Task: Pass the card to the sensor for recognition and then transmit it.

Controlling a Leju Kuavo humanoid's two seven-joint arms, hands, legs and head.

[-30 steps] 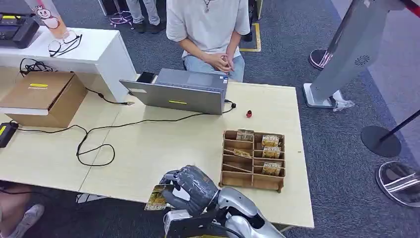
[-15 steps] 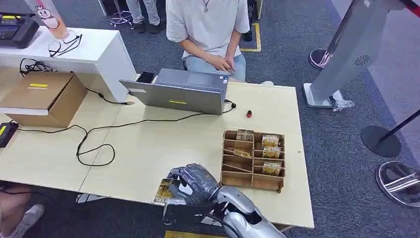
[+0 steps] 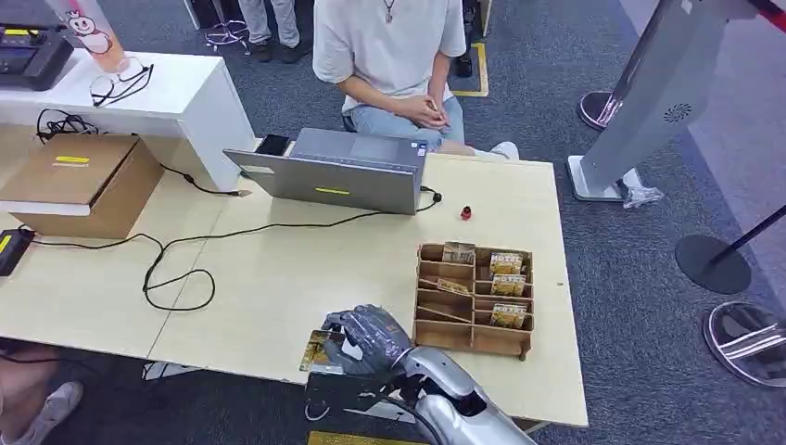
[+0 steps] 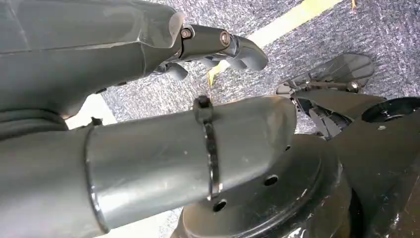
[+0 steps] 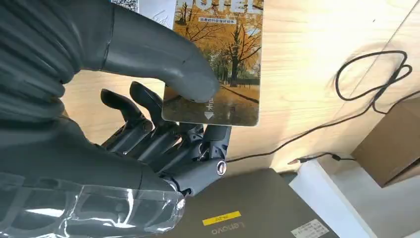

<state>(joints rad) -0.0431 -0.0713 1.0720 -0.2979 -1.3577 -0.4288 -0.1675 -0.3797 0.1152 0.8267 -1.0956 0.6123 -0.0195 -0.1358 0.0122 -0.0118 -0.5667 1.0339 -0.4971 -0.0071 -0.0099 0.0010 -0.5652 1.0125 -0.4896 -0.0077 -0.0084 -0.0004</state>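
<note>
the right hand [image 3: 369, 337] pinches the card [image 5: 216, 64] between thumb and fingers above the table [image 3: 278, 278] near its front edge; the card's top is cut off. the left hand [image 4: 148, 99] hangs by the floor, apparently empty, fingers nearly straight.

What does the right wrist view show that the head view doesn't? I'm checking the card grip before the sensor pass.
Right wrist view alone: the thumb pressing on the card's printed face of autumn trees, with fingers behind it. Head view alone: the wooden organizer with more cards, the seated person, and the whole table. Both: the right hand holding the card, the laptop, the black cable and the cardboard box.
</note>
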